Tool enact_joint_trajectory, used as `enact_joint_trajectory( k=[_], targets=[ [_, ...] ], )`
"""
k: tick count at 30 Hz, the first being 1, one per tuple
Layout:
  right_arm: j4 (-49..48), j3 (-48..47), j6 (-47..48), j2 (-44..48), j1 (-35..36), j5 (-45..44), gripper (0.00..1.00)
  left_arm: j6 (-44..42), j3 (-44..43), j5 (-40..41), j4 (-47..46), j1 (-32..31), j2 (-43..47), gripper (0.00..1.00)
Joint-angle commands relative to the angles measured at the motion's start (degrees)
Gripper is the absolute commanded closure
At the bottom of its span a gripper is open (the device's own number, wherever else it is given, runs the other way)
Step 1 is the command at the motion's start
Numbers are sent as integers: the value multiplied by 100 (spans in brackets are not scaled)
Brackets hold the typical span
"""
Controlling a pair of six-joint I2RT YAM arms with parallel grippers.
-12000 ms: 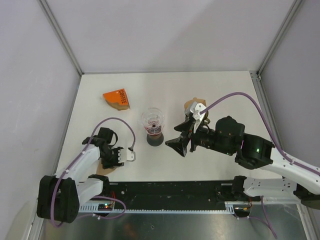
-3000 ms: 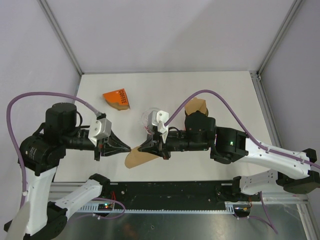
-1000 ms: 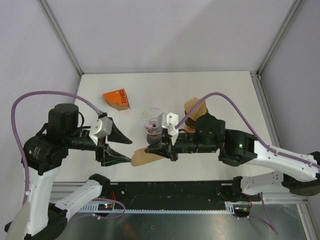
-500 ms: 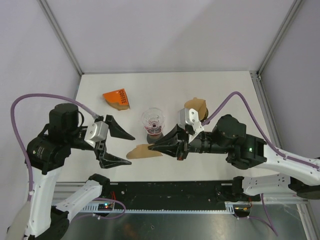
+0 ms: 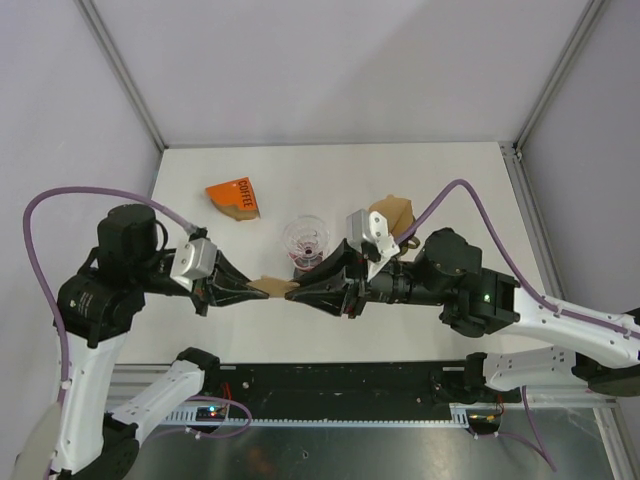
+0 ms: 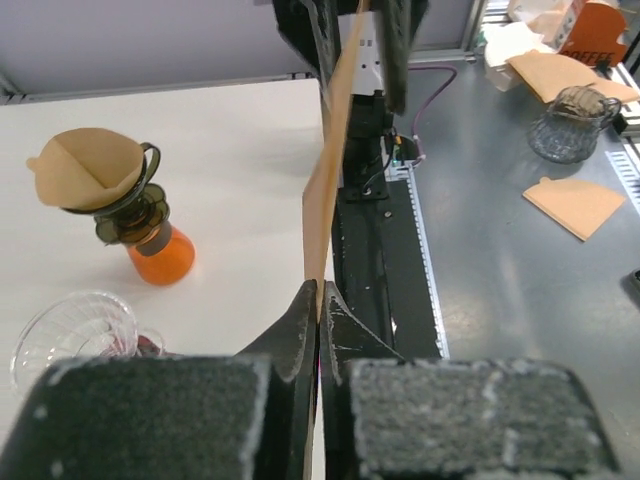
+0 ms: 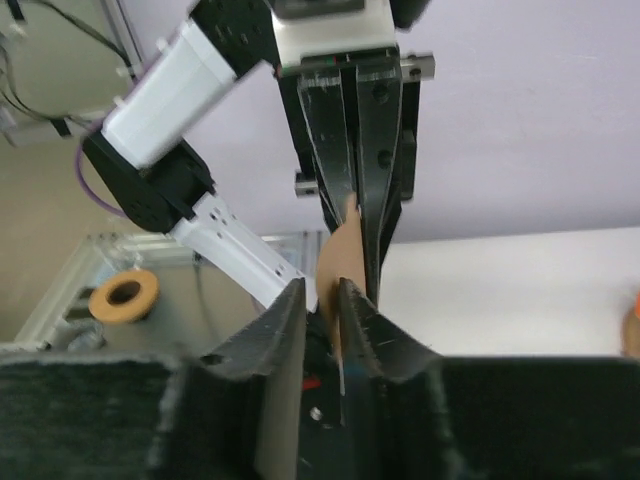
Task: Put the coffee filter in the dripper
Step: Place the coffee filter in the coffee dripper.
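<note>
coffee filter (image 5: pixel 275 287) pinched between tools

Left gripper (image 6: pixel 318 300) clamped tight on the brown coffee filter (image 6: pixel 335 150), held edge-on w/ the right gripper (image 6: pixel 350 40) letting go of its far end. Glass dripper (image 6: pixel 70 335) bottom left; beside it an orange-based dripper (image 6: pixel 150 235) w/ a filter in it.

The coffee filter (image 5: pixel 274 287) is thin, matt brown paper (seen edge-on from the wrists). The dripper (image 5: pixel 306 241) is clear, glossy glass or plastic. The surface (image 5: pixel 450 180) is smooth, matt white. The end-effector fingers (image 6: pixel 300 335) are matt black plastic.
</note>
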State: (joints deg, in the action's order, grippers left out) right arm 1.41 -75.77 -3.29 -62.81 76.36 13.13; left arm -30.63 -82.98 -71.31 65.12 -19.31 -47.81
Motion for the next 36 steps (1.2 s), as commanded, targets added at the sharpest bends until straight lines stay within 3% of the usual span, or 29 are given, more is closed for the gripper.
enact_joint_trajectory(
  k=[1, 3, 4, 7, 10, 12, 16, 21, 29, 36],
  targets=[
    [786, -17, -147, 177, -29, -157, 59, 89, -177, 674, -80, -14, 82, 100],
    [1148, -28, -199, 345, -1, -433, 35, -203, -147, 997, 169, -85, 84, 100],
    [1360, -75, -216, 408, 14, -644, 27, -354, -143, 1111, 322, -114, 64, 100],
    [1971, -385, -218, 376, 67, -1008, 14, -961, -237, 1399, 1011, -225, -33, 100],
    [2685, -1094, -118, -92, 274, -1121, 8, -1296, -345, 1654, 1445, -311, -94, 100],
    [3167, -1741, 15, -610, 501, -1383, 9, -1351, -338, 1864, 1498, -341, -54, 100],
    [4083, -3143, 139, -1582, 677, -1823, 26, -1403, -283, 1993, 1523, -381, 44, 100],
    [4498, -4109, 207, -2142, 461, -1386, 38, -1396, -219, 2016, 1530, -433, 77, 100],
    [4778, -4587, 176, -2552, 107, -597, 58, -1397, -295, 1925, 1526, -434, 85, 100],
    [4767, -4552, 145, -2570, -35, -225, 64, -1405, -339, 1884, 1525, -431, 65, 100]
  ],
)
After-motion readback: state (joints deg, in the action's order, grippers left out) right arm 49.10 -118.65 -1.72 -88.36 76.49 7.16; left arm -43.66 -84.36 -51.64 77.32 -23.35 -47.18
